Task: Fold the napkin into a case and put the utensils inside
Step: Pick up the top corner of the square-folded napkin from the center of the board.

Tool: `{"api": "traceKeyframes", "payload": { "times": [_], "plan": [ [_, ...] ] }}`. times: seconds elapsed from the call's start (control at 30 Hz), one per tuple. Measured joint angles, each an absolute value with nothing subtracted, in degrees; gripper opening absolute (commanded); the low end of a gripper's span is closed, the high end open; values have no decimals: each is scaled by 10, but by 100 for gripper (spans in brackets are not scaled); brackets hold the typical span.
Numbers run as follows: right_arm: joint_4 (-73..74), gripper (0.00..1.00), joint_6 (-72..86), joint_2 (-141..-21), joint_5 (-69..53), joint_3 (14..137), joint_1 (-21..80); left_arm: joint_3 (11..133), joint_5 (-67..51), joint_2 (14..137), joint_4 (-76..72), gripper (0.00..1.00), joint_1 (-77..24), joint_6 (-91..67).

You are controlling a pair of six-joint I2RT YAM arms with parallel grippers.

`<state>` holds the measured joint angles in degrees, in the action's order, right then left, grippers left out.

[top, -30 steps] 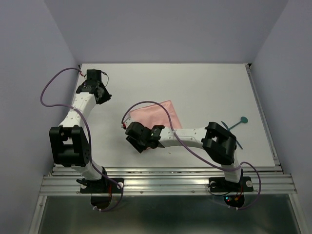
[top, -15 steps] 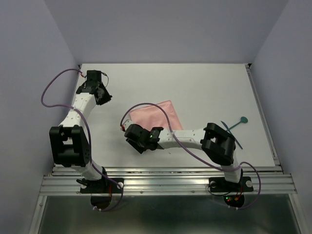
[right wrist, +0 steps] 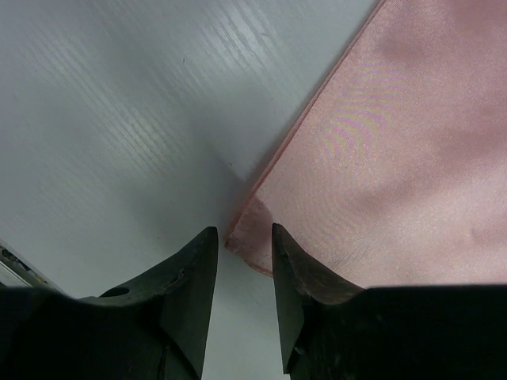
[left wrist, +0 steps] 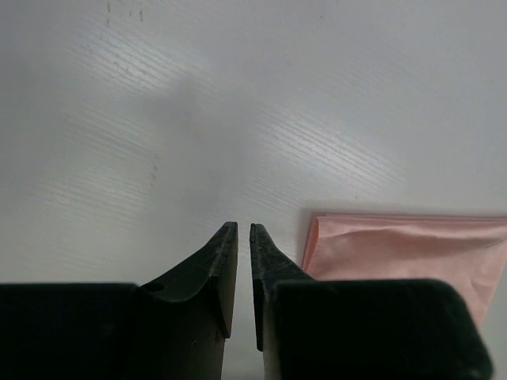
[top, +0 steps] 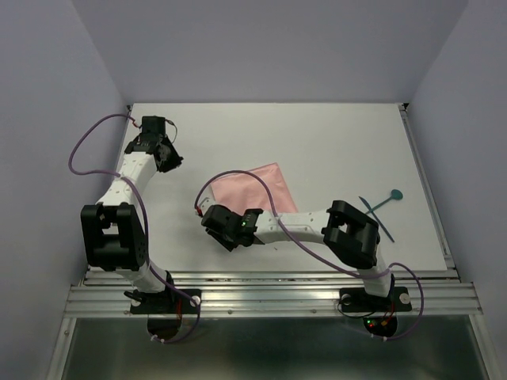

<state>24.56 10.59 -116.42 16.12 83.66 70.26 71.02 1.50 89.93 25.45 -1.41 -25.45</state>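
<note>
While the thin salmon-pink cloth napkin (top: 252, 186) lies flat as one broad sheet near the middle of the white table (top: 333, 134), the small dark-teal plastic utensils (top: 383, 204) rest on the bare tabletop at about four o'clock from it, well apart from the cloth. One of them has a round spoon-like end, and two slim pieces cross each other there.

The right gripper (top: 218, 226) hangs over the napkin's corner at about seven o'clock. In the right wrist view its black jaws stand apart, and the cloth's corner (right wrist: 245, 229) sits just at the gap between the fingertips (right wrist: 207, 241), not pinched.

The left gripper (top: 165, 154) is at about ten o'clock from the napkin, over bare table. Its jaws are nearly together, with only a thin slit between them and nothing in it. In the left wrist view the napkin's edge (left wrist: 404, 249) shows beyond its fingers.
</note>
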Motion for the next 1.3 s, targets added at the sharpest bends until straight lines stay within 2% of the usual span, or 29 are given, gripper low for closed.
{"api": "traceKeyframes", "payload": {
  "times": [0.4,0.63,1.3],
  "plan": [
    [248,22,105,-1167,163,837,703,707,5,901,251,23,-14,-255],
    [249,2,107,-1167,173,837,703,707,4,901,251,23,-14,-255],
    [187,1,127,-1086,176,795,681,699,3,901,250,23,-14,-255]
  ]
}}
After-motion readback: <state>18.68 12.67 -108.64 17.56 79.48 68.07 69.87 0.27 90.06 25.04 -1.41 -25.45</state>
